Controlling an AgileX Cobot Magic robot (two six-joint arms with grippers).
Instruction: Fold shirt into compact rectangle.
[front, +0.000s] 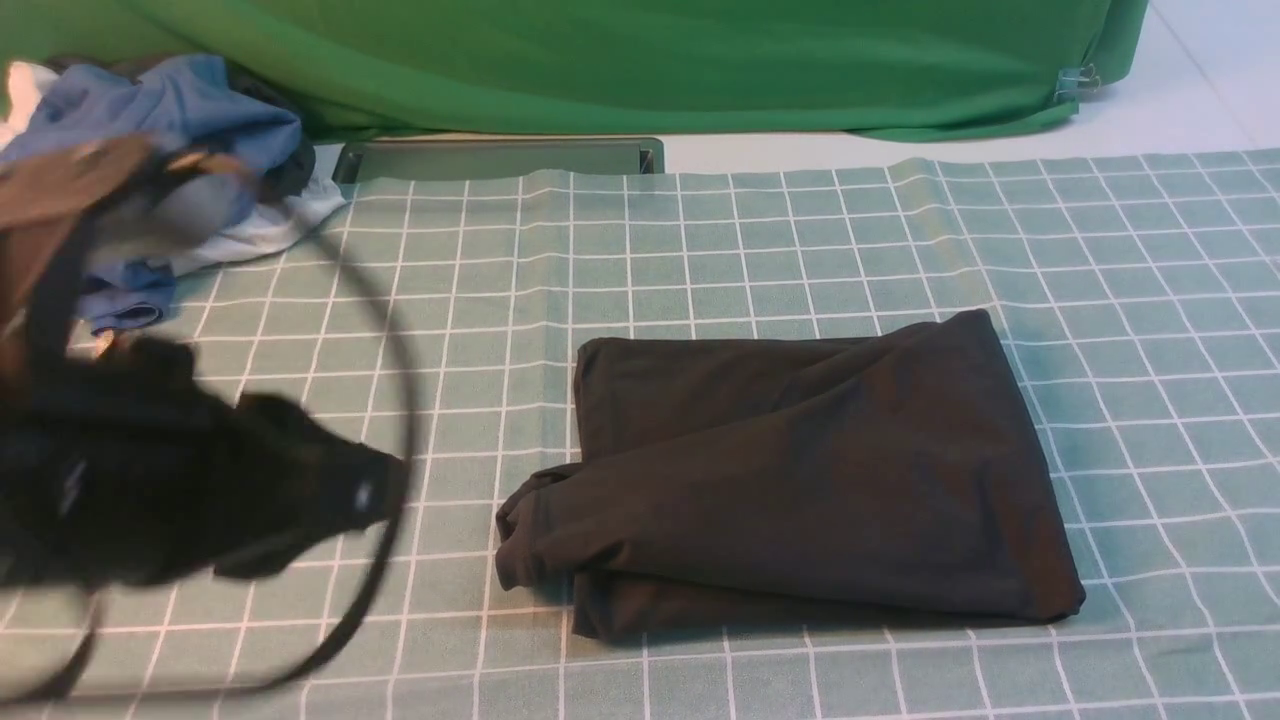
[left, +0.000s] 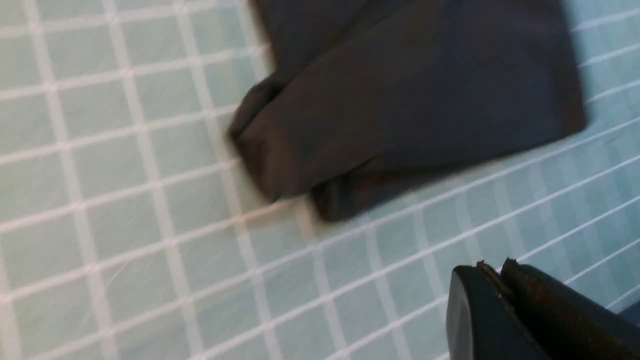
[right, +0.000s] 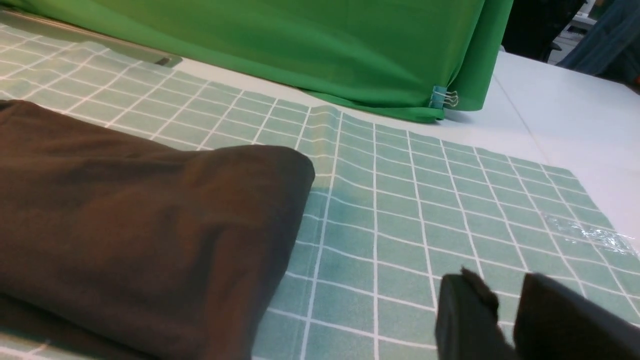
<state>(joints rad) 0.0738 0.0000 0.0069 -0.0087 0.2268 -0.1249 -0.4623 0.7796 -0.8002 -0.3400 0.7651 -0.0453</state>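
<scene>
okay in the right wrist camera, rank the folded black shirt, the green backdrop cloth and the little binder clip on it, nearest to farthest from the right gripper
From the right gripper, over the checked tablecloth:
1. Folded black knit shirt, lying close beside the gripper on the tablecloth.
2. Small metal binder clip, at the backdrop's lower corner.
3. Big green backdrop cloth, hanging behind; its clipped corner is equally near, the rest farther.

The front view looks forward and down over the checked cloth (front: 760, 240) toward the green backdrop (front: 620, 60). Both wrist views hang close above that cloth, sharing the folded shirt (front: 800, 470) with it.
</scene>
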